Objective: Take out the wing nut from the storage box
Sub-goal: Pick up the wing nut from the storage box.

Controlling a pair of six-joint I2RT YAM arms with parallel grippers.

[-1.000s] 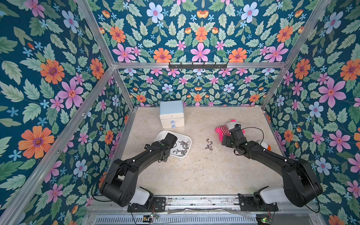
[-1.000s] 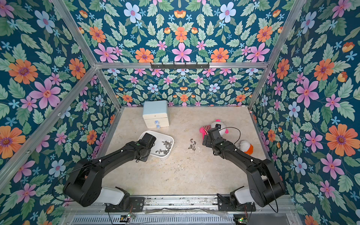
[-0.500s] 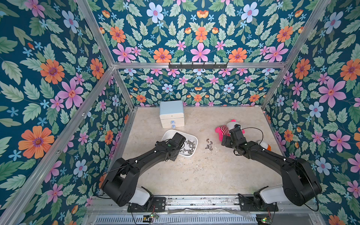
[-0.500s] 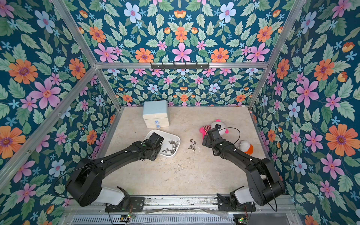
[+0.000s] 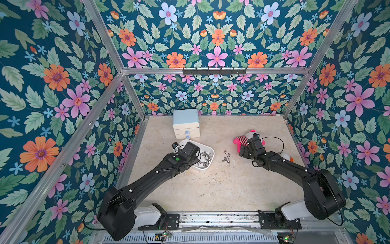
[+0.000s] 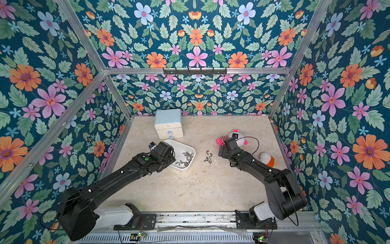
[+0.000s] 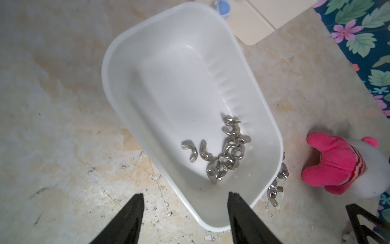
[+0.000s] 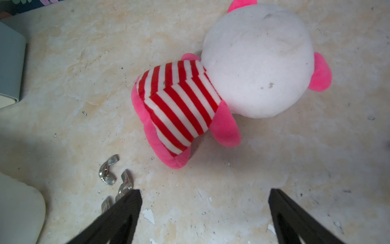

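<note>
- The left gripper (image 7: pixel 185 211) hangs with its jaws apart and nothing between them, over the near-left rim of the storage box (image 7: pixel 118 101).
- The white box sits left of centre; a cluster of wing nuts (image 7: pixel 228 152) lies in its near-right end.
- A few loose wing nuts (image 5: pixel 226 156) lie on the table (image 5: pixel 211 190), just right of the box.
- The left arm (image 5: pixel 152 179) stretches diagonally from the near-left corner.
- The right gripper (image 8: pixel 202 211) is spread wide and empty, near a plush toy (image 8: pixel 211 84).

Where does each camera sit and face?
Top views: high above the arm bases, looking down on the table; left arm, right arm show.
Left wrist: behind the open left claw, looking into the storage box of wing nuts.
Right wrist: behind the open right claw, facing the plush toy.
Wrist views share the plush toy.
</note>
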